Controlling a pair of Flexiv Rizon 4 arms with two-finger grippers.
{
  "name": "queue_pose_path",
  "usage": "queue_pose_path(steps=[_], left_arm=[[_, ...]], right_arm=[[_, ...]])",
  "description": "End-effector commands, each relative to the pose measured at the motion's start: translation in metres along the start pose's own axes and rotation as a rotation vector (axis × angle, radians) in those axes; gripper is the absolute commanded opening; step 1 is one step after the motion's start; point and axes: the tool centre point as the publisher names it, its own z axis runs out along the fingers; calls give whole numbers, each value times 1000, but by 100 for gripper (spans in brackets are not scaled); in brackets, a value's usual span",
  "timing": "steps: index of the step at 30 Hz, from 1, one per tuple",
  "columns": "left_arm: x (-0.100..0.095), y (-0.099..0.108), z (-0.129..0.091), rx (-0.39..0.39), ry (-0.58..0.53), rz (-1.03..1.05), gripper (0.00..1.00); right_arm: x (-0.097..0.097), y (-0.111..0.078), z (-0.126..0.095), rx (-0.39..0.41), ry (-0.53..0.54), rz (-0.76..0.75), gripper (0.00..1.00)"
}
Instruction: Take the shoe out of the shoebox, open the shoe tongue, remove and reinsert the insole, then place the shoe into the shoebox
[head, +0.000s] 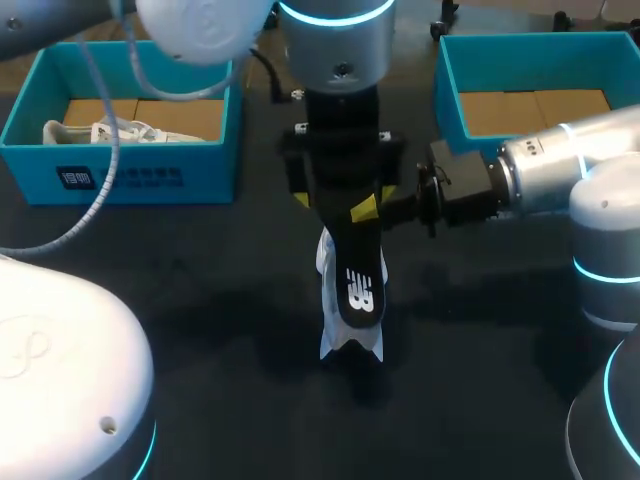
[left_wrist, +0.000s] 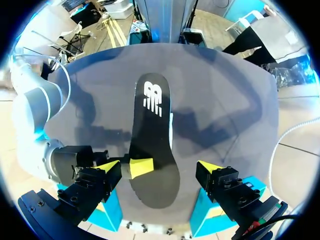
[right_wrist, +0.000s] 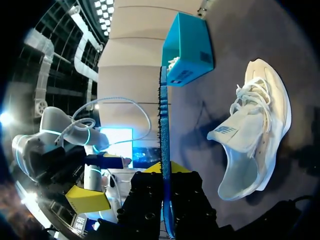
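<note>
While right jaws clamp insole (left_wrist: 152, 145) | left jaws gape | whole shoe (right_wrist: 267, 100) shows only in right wrist view

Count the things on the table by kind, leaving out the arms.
blue shoeboxes: 2
white shoes: 2
black insole: 1
Total: 5
</note>
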Motion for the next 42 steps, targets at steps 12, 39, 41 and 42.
queue_pose_path(steps=[12, 39, 41, 42], left_arm=[[10, 0, 0, -13, -119, -3, 100], [49, -4, -2, -17, -931, 101, 100], [53, -3, -2, -23, -1005, 123, 100], [54, -3, -2, -33, -1023, 132, 100]], right_arm=[[-1, -1, 4, -15, 22, 1, 0], [6, -11, -1, -39, 64, -8, 0], [7, -12, -1, -40, 66, -9, 0], [7, -13, -1, -42, 66, -9, 0]])
